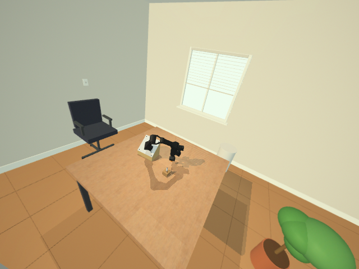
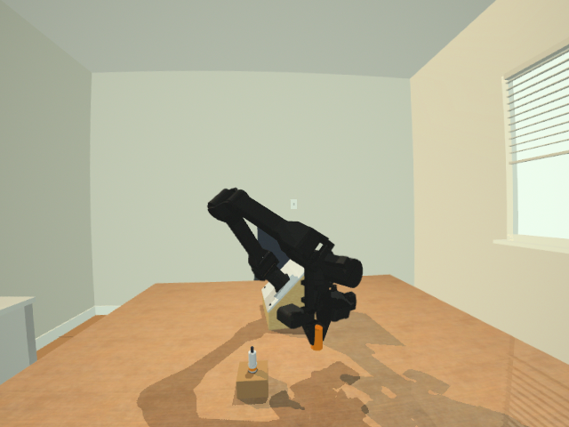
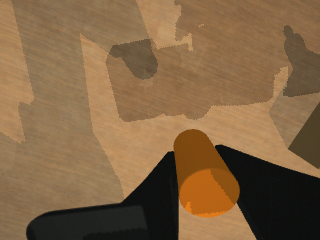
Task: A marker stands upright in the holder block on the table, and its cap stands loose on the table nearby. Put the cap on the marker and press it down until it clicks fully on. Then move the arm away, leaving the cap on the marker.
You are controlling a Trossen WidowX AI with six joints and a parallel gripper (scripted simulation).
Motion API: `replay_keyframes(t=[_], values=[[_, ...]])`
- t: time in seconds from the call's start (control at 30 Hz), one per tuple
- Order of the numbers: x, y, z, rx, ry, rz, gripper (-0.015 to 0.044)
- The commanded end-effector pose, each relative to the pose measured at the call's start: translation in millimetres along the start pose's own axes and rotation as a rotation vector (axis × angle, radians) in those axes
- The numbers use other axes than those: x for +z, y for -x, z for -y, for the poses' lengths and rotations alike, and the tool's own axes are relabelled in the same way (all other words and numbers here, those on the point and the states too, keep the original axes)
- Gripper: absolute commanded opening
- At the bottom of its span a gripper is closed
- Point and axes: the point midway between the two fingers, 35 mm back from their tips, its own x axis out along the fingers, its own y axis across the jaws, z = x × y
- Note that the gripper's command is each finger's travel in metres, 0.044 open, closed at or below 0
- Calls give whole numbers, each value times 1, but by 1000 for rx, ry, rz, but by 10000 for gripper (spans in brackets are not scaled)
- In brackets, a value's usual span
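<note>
The white marker stands upright, dark tip up, in the brown holder block; its tip is bare. My gripper is shut on the orange cap, which stands near upright between the fingertips, a little above the table. In the exterior view the cap is to the right of the marker, apart from it, and lower than the arm's wrist. In the wrist view a dark corner of the block shows at the right edge. The cap is hidden in the top view.
The arm's base sits on a sloped white-topped stand at the back of the wooden table. Arm shadows fall around the block. A chair, a white bin and a potted plant stand off the table.
</note>
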Motion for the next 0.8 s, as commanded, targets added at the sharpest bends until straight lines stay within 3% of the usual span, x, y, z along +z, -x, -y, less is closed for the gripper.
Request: replay_keyframes(t=[0.0, 0.77], values=[[1, 8, 2, 3, -9, 7, 0], [-18, 45, 114, 5, -8, 9, 0]])
